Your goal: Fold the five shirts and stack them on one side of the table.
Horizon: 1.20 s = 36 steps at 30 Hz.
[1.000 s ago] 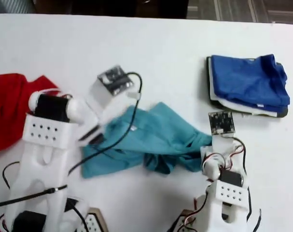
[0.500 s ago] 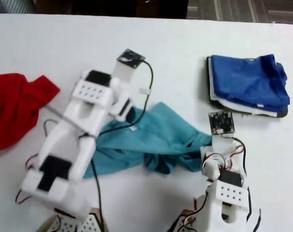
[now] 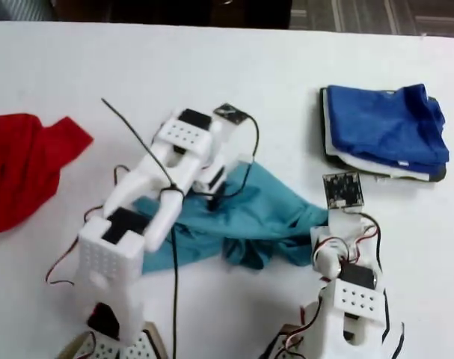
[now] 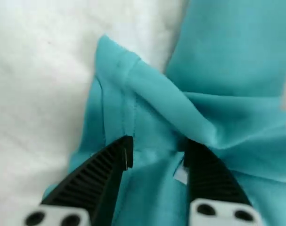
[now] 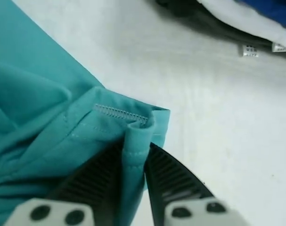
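While pinching the hem of the teal shirt (image 3: pixel 249 213) with the right claw (image 5: pixel 133 157) at the end nearest the folded stack (image 3: pixel 384 127), poises the left claw (image 4: pixel 159 151), spread, astride a fold at the opposite end of its long axis on the tabletop (image 3: pixel 212 60).

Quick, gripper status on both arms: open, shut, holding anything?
Left gripper: open, one finger on each side of a fold of the teal shirt.
Right gripper: shut on the teal shirt's hem.
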Motion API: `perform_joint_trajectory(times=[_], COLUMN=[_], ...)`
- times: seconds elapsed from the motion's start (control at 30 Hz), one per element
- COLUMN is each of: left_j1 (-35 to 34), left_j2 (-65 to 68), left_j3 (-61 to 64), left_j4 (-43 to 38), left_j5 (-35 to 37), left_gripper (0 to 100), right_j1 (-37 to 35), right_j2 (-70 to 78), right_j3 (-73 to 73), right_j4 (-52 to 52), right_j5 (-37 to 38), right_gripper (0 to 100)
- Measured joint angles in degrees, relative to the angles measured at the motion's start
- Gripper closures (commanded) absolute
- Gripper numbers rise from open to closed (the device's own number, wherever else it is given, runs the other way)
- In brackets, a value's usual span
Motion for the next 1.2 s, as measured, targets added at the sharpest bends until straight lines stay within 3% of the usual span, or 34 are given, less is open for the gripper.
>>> perform_joint_trajectory(times=[0.1,0.4,0.5,0.63,0.77,1.2], left_j1=[0.26,0.35,0.35,0.09,-2.99,-4.92], left_j2=[-0.09,-10.46,-13.45,-13.45,-8.53,4.40], left_j3=[-0.62,-0.62,-0.09,3.43,3.60,-3.52], left_j4=[1.32,4.75,5.19,3.16,-0.70,0.44], left_j5=[0.00,0.00,0.00,0.18,5.36,5.36], left_gripper=[98,97,92,76,78,78], right_j1=[0.00,0.00,0.00,0.00,0.00,0.00], right_j2=[0.00,0.00,0.00,0.00,0.00,0.00], right_j3=[0.00,0.00,0.00,0.00,0.00,0.00], right_j4=[0.00,0.00,0.00,0.00,0.00,0.00], right_j5=[0.00,0.00,0.00,0.00,0.00,0.00], right_gripper=[97.8,97.8,97.8,97.8,97.8,97.8])
